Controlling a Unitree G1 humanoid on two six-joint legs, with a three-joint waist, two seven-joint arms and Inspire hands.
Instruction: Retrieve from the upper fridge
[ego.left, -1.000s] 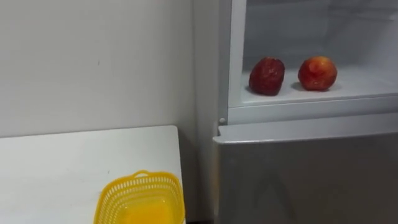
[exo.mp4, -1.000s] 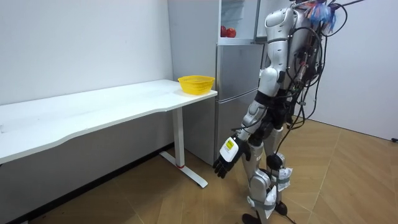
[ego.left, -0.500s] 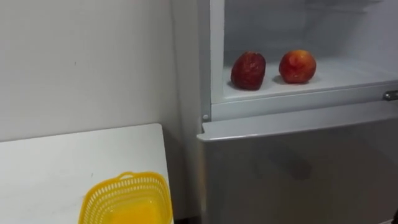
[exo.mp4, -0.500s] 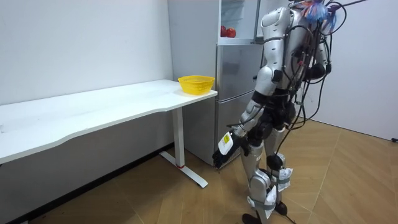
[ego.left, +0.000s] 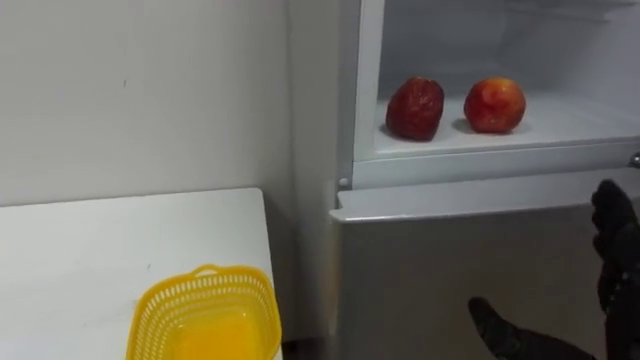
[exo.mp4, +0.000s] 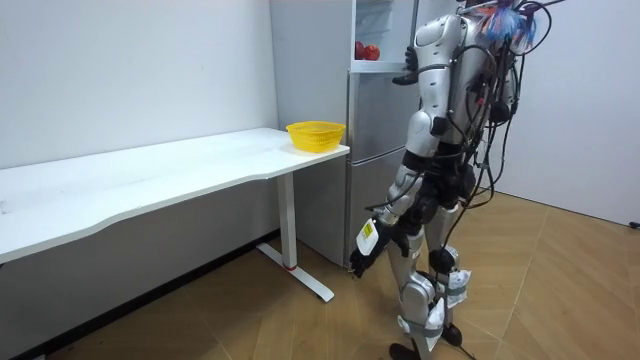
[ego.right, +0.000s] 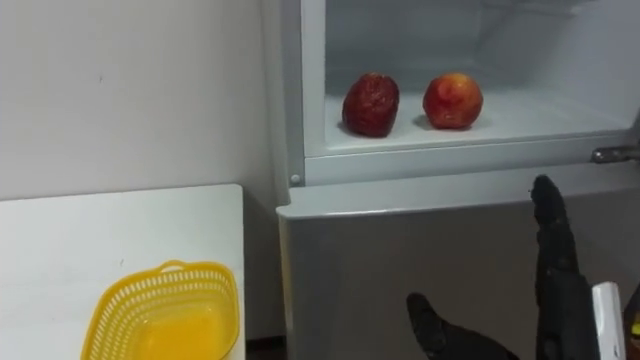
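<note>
dark red fruit (ego.left: 415, 108) and red-orange fruit (ego.left: 495, 105) sit side by side, near but apart, on the white shelf (ego.left: 570, 128) of the open upper fridge (ego.left: 367, 90). the dark one is toward the shelf's left end, and both are close behind its front edge. neither is in a hand yet. both look light and small enough for one hand. the red-orange one seems smooth and round, so it may roll or slip if nudged. the dark one looks dimpled and perhaps softer, so it likely wants only a mild squeeze. i judge the safest hold is round the widest part, thumb on one side and fingers on the other, coming in over the front edge.

right hand (ego.right: 558, 290) is up in front of the closed lower door (ego.left: 430, 270), below the shelf. it is held wide, fingers straight and pointing up, thumb spread far to the side, holding nothing.

a yellow basket (ego.left: 245, 292) stands by the desk's (ego.left: 120, 235) right edge, the edge next to the fridge.

the eye views separate the two fruits and show the hand's spread. in the room view the fruits merge into a small red spot, but that view gives the robot standing close before the fridge and the left hand (exo.mp4: 363, 247) hanging low by its thigh. whether that hand is wide or closed i cannot tell.
</note>
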